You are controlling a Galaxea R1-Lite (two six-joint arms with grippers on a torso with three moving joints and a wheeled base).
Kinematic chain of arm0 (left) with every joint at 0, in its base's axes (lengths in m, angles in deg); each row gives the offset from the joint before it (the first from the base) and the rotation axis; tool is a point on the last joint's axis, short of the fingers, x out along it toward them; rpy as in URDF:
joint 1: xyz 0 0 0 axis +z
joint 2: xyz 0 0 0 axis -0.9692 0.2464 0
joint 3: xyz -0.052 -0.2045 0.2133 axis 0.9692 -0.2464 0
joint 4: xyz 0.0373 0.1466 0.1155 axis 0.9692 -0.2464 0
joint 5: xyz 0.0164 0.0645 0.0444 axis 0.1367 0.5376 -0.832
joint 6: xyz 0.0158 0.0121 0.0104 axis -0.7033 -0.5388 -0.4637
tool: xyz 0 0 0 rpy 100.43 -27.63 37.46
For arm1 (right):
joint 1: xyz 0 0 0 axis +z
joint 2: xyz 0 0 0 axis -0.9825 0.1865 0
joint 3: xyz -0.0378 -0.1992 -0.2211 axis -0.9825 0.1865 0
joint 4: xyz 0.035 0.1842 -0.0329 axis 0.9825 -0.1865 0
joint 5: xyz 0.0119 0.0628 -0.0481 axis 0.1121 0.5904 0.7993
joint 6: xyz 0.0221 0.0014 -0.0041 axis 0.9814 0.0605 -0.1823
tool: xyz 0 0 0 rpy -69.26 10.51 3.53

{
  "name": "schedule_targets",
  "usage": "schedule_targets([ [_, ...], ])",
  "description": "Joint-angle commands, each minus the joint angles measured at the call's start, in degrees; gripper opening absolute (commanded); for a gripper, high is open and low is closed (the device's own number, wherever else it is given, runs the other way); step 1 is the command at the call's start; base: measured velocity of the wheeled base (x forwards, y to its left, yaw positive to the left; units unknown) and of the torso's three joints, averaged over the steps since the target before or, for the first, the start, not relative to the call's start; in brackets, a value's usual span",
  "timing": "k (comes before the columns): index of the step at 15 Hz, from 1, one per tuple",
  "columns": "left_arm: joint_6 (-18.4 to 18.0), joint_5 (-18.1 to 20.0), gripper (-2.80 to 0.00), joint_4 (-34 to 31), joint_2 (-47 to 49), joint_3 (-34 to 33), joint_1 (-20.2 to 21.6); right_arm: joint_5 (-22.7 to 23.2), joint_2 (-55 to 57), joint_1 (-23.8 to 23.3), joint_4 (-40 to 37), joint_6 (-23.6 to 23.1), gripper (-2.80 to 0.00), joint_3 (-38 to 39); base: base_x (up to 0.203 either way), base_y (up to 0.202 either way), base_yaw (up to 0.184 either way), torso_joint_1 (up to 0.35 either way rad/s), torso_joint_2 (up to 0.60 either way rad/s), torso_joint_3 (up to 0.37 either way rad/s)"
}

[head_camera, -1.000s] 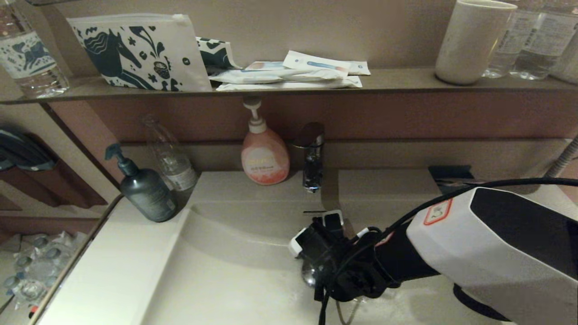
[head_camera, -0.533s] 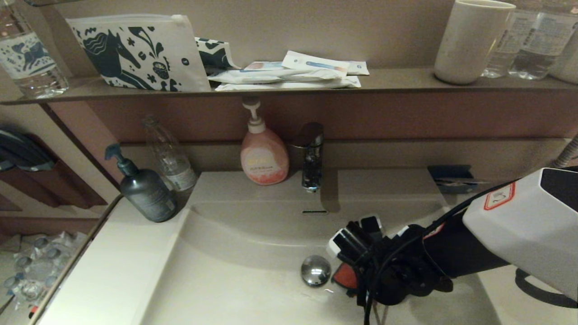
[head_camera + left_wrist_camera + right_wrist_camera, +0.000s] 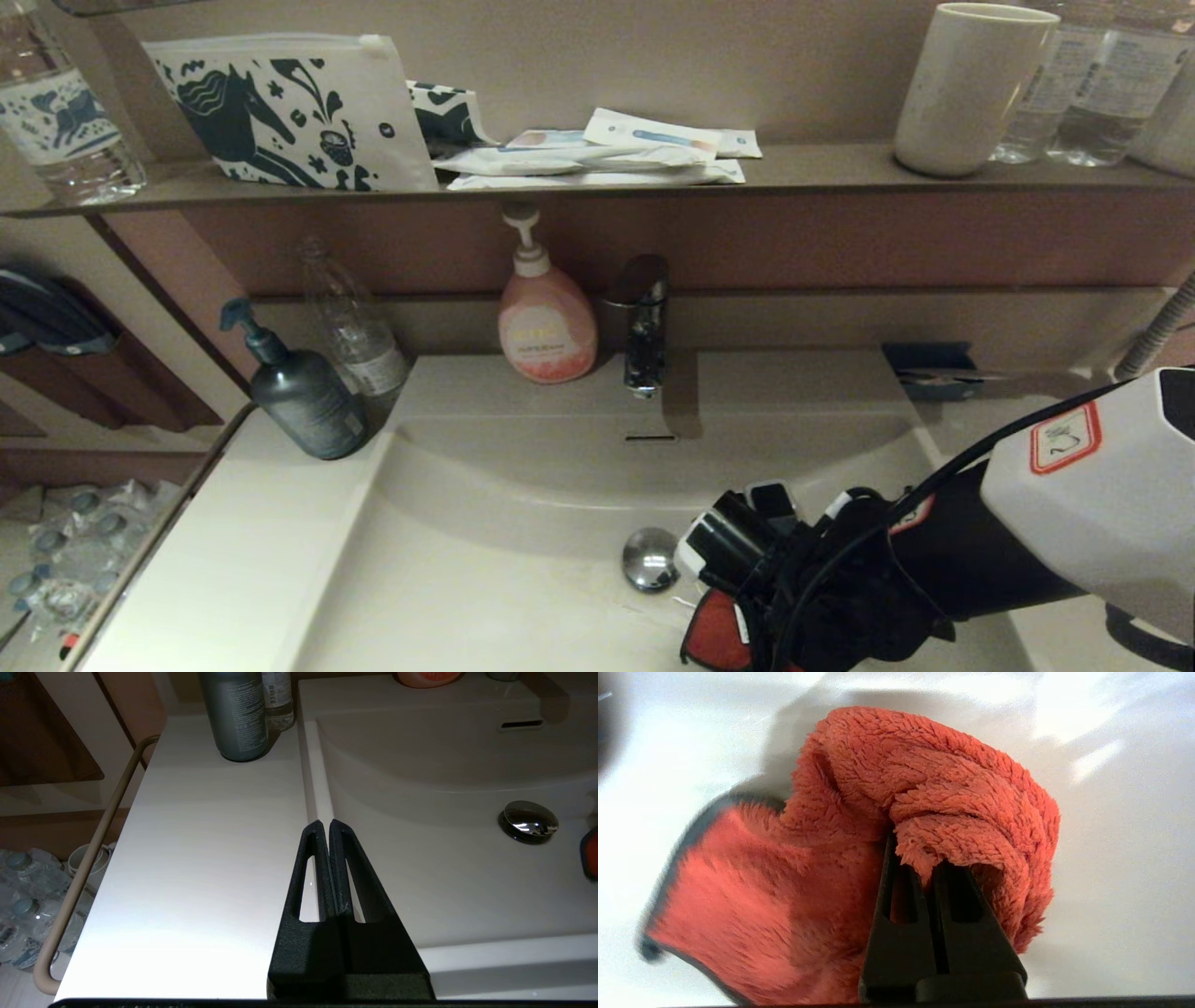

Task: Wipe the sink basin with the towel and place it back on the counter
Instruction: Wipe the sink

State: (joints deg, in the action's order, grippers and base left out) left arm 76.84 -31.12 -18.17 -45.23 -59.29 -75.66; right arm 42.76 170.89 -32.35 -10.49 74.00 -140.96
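From the head camera, your right gripper (image 3: 747, 625) is down in the basin (image 3: 485, 560), just right of the drain plug (image 3: 651, 558), with the towel (image 3: 714, 635) under it. Your left wrist shows the left gripper (image 3: 325, 828) pressed shut above the counter (image 3: 196, 858) edge. Your right wrist shows fingers (image 3: 896, 891) pinching the bunched towel against the basin floor.
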Motion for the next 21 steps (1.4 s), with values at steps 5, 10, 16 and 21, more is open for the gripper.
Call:
schedule_targets([
  [5,0.0,0.0,-2.8,0.0,0.0,0.0,0.0,5.6,8.4,6.2,1.6,4.4,-2.8,-8.7,0.0,0.0,0.0,0.0,0.0,0.0],
  [10,0.0,0.0,-2.8,0.0,0.0,0.0,0.0,6.6,16.9,10.4,1.7,4.8,-2.8,-23.5,0.0,0.0,0.0,0.0,0.0,0.0],
  [16,0.0,0.0,-2.8,0.0,0.0,0.0,0.0,6.2,25.9,13.7,1.6,4.5,-2.8,-45.3,0.0,0.0,0.0,0.0,0.0,0.0],
  [21,0.0,0.0,-2.8,0.0,0.0,0.0,0.0,-0.1,29.1,11.1,6.8,0.3,-2.8,-50.8,0.0,0.0,0.0,0.0,0.0,0.0],
])
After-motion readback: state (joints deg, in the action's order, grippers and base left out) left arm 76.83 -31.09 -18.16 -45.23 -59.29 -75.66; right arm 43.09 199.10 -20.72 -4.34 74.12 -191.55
